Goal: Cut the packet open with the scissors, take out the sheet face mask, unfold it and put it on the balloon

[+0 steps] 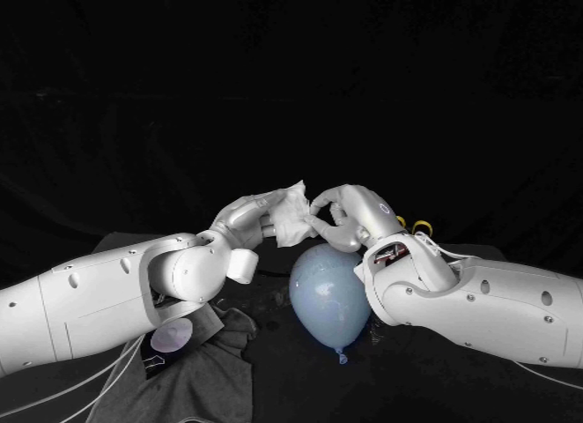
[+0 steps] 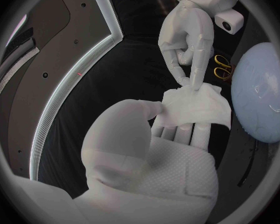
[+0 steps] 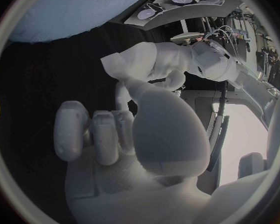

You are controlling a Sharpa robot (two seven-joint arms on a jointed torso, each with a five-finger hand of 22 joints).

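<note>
Mask (image 1: 286, 211): white and crumpled, not spread out. It is held in the air between the two hands, above the far end of the balloon and clear of it.
Left hand (image 1: 245, 220): fingers lie under the mask and the thumb presses on its near edge, so the hand is clamped on the mask (the left wrist view shows this plainly).
Right hand (image 1: 345, 210): thumb and a fingertip pinch the opposite edge of the mask, and the other fingers are bent in beside them. This hand also grips the mask.
Balloon (image 1: 328, 298): pale blue, lying on the table below and between the two wrists, with the knot end toward the robot. The right forearm is just beside it; whether they touch cannot be told.
Scissors (image 1: 423, 226): yellow handles show on the table beyond the right wrist, near the balloon and apart from both hands. The blades are hidden.
Cloth (image 1: 210, 370): dark grey and rumpled, lying on the table beside the balloon and partly under the left arm.
Table (image 1: 418, 388): black.
</note>
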